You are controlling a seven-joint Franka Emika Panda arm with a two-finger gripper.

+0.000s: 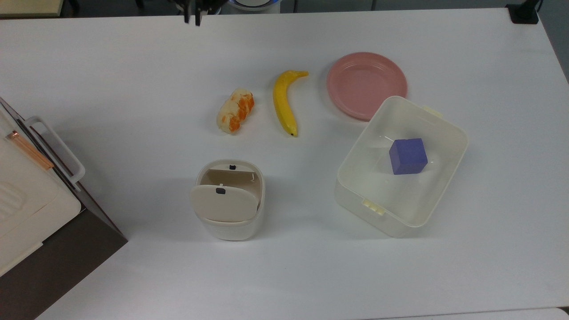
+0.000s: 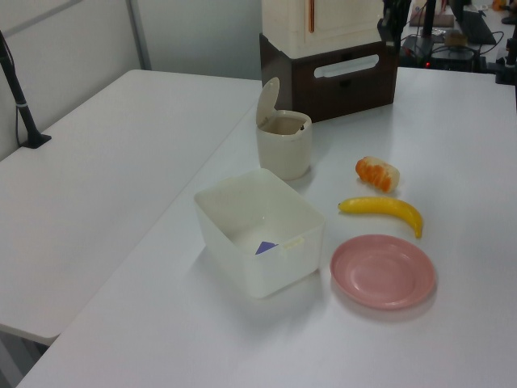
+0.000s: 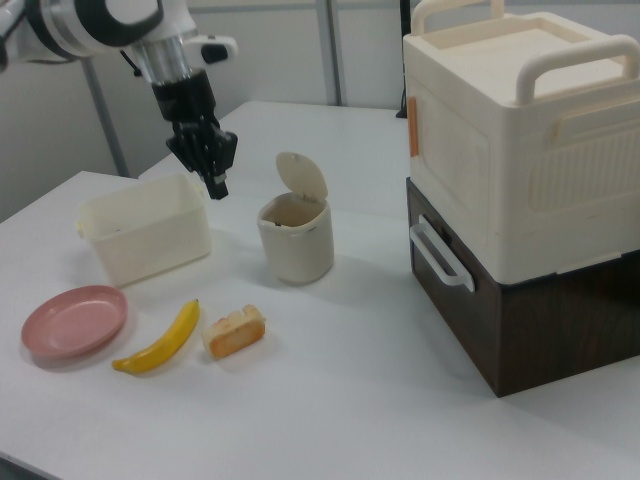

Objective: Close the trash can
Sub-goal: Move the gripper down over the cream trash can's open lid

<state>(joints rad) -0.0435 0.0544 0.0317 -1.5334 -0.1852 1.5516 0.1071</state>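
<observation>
At the top view's upper edge, the gripper point(image 1: 192, 18) is held with fingers narrowly parted, empty, well apart from the trash can point(image 1: 230, 200), which is seen mid-table with its lid point(image 1: 224, 203) raised.

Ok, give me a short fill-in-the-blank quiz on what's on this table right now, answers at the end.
1. The lid of the trash can stands ____, so the task is not yet done.
2. Inside the translucent tub sits a ____ cube.
3. In the top view, the banana lies between the pink plate and the ____ food piece.
4. The gripper holds ____.

Answers: open; purple; orange-and-white; nothing
</observation>
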